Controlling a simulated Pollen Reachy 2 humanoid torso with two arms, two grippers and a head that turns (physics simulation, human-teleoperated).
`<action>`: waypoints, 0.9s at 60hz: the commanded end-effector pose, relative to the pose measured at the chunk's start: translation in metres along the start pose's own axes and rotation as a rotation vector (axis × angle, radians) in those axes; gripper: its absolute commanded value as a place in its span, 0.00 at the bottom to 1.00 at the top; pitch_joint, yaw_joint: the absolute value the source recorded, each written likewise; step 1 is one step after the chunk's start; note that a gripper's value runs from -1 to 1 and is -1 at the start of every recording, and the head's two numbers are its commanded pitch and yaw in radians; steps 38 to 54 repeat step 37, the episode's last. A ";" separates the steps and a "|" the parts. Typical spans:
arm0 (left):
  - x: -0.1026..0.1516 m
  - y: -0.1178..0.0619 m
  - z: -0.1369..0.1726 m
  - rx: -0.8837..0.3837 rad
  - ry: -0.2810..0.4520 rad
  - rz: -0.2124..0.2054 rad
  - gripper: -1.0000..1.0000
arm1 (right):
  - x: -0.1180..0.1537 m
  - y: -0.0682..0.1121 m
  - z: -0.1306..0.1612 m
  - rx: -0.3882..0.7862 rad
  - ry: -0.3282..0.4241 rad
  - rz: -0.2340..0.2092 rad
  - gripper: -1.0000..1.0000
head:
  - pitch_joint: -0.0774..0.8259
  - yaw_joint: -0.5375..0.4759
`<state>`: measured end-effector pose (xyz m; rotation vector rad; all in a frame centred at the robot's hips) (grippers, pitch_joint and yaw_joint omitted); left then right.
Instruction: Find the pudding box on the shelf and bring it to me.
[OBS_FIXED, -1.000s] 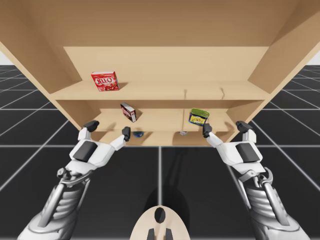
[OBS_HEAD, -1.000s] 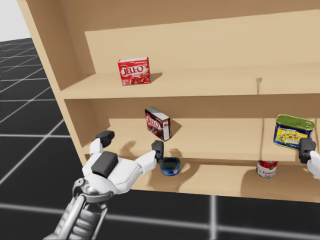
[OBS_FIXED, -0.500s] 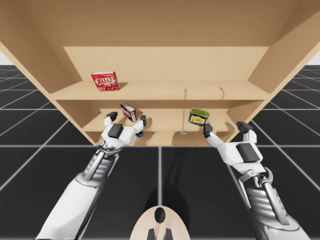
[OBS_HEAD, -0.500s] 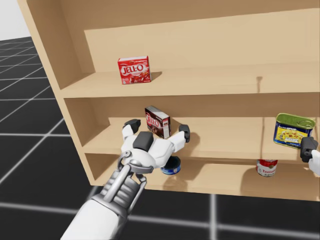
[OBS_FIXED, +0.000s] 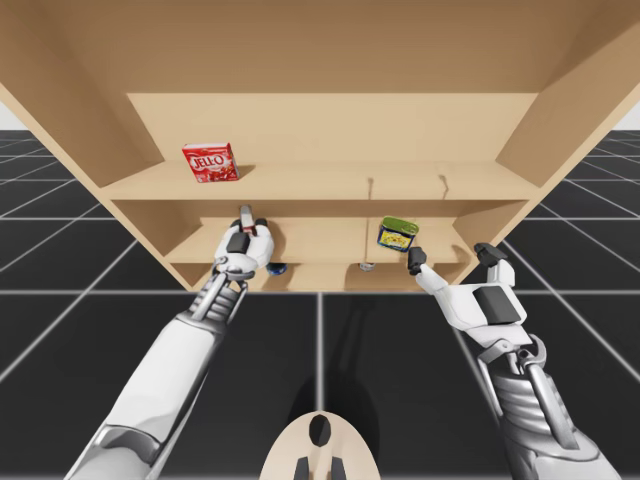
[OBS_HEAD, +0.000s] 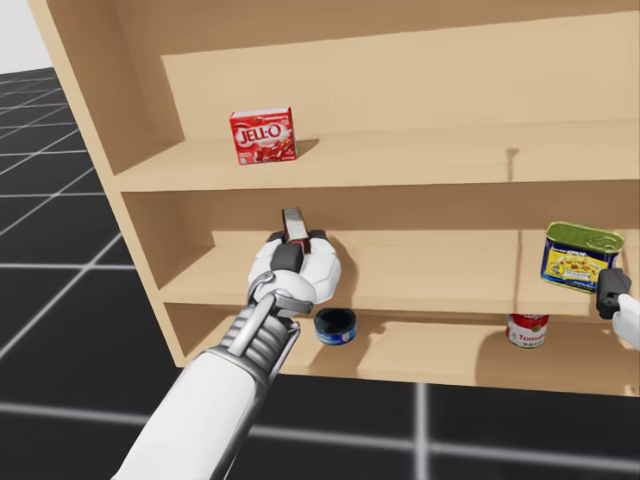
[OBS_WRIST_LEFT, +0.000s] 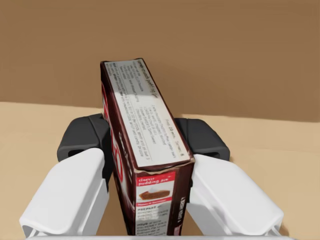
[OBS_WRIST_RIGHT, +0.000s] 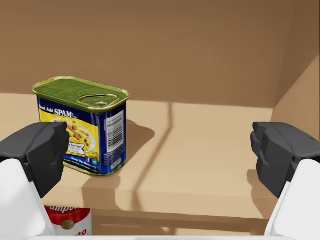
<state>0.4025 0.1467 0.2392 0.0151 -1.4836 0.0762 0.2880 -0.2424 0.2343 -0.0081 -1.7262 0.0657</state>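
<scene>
1. Left gripper (OBS_WRIST_LEFT: 144, 142): the fingers (OBS_WRIST_LEFT: 80, 145) are closed on the pudding box (OBS_WRIST_LEFT: 150, 165), with one dark pad against each broad face. The box stands upright between them, narrow edge toward the camera, slightly skewed to the finger line.

2. Right gripper (OBS_WRIST_RIGHT: 160, 150): the fingers are spread wide and grip nothing. A blue rectangular can (OBS_WRIST_RIGHT: 82, 125) stands just ahead of one finger, untouched.

3. Location: the box is on the middle board of the shelf (OBS_HEAD: 440, 270), in the left bay, left of centre in the head frame.

4. Handling (judgement): it is a light, thin-walled card carton.
   - It will dent under high force, and the printed faces are likely smooth.
   - Hold the broad faces near mid-height with moderate pressure.
   - Lift clear of the board before withdrawing.

5. View comparison:
   - The left wrist view confirms pad contact on both faces.
   - In the head view the hand covers most of the box, leaving its upper end visible.
   - The high view shows the two arms well apart.

6. Beyond: a red box (OBS_HEAD: 263, 136) sits on the upper board at the upper left of the head frame. A round blue tin (OBS_HEAD: 335, 326) and a red-and-white can (OBS_HEAD: 527, 330) sit on the lowest board.
</scene>
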 end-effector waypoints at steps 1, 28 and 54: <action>-0.008 -0.031 0.011 -0.047 0.027 0.089 1.00 | -0.001 0.000 0.000 -0.001 0.001 -0.004 0.00 | 0.53 0.74; 0.011 0.001 0.102 -0.085 -0.130 -0.013 1.00 | -0.001 -0.002 0.000 0.005 0.017 -0.019 0.00 | 0.53 0.73; 0.002 0.024 0.147 -0.102 -0.148 -0.055 1.00 | 0.000 -0.004 0.004 0.061 0.008 -0.038 0.00 | 0.53 0.73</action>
